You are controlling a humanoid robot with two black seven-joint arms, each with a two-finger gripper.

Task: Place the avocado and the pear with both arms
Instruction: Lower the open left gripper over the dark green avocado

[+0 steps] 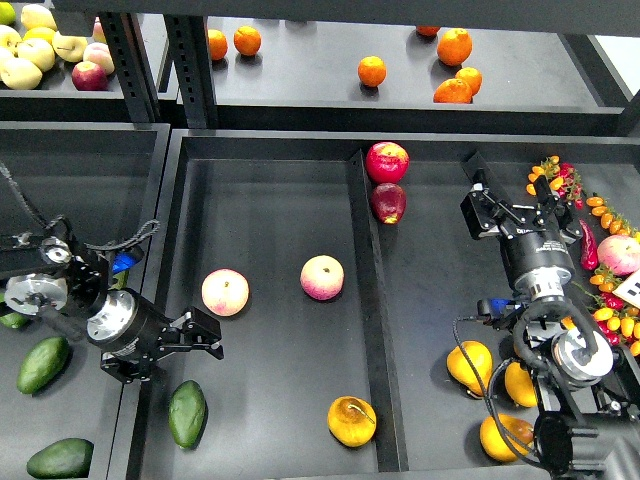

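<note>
Both grippers, left gripper [208, 336] and right gripper [482, 196], are hanging open and empty; the smooth avocado [187, 413] and bruised pear [352, 421] are likely calling for gentle mid-body holds.

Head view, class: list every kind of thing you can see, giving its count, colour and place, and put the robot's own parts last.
avocado: one, dark green, front of the middle tray's left compartment.
pear: one, golden yellow, front of the same compartment, near the divider.
pink-yellow fruits: two, mid compartment.
red apples: two, back, at the divider.
other avocados: at least two, green, left tray.
other pears: three, yellow, right tray.
oranges: about seven, back shelf.
pale apples: a pile, yellow-green, back left.
left gripper: black, open, above the avocado.
right gripper: black, right tray, open.
</note>
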